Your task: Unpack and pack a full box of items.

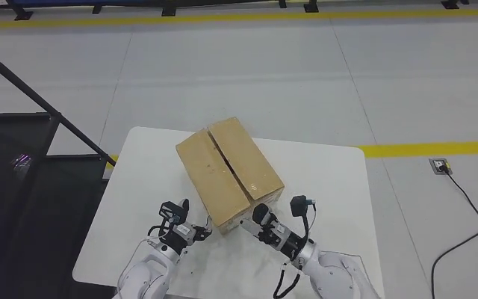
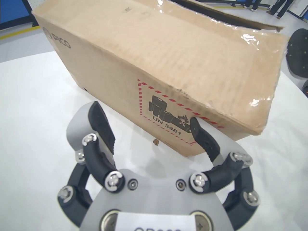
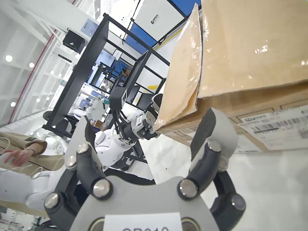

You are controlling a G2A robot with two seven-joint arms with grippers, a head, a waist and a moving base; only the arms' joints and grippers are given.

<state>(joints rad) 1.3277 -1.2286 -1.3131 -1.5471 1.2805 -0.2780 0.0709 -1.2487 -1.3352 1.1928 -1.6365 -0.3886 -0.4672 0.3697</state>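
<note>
The left gripper (image 2: pixel 144 117) hangs low over the table (image 2: pixel 36 92), its fingers (image 2: pixel 101 121) spread wide apart and holding nothing. It faces the long side of the box (image 2: pixel 156 49), just beside the lower edge and near the corner closest to the robot. I cannot tell whether a fingertip touches the cardboard. So low and so near, it seems placed to brace that side, so the box does not slide when its top is worked on.

The box sits in the middle of the table, turned at an angle so that one short end points toward the robot. Its two top flaps are down and meet along a seam running its length, with shiny tape over them. At the near end the flaps do not lie quite flat, and a narrow gap shows under their edges. By my reading the unpacking has not yet begun, and that loose end is the likely place to start lifting.

The right gripper (image 1: pixel 258 218) is at the short near end, round the corner from the left one. Its fingers are also wide apart and empty, with one pad (image 3: pixel 204 131) right by the end face, below the flap edge. That spot suits getting a finger under the flap, I judge, though the tape may resist and the box may shift.
</note>
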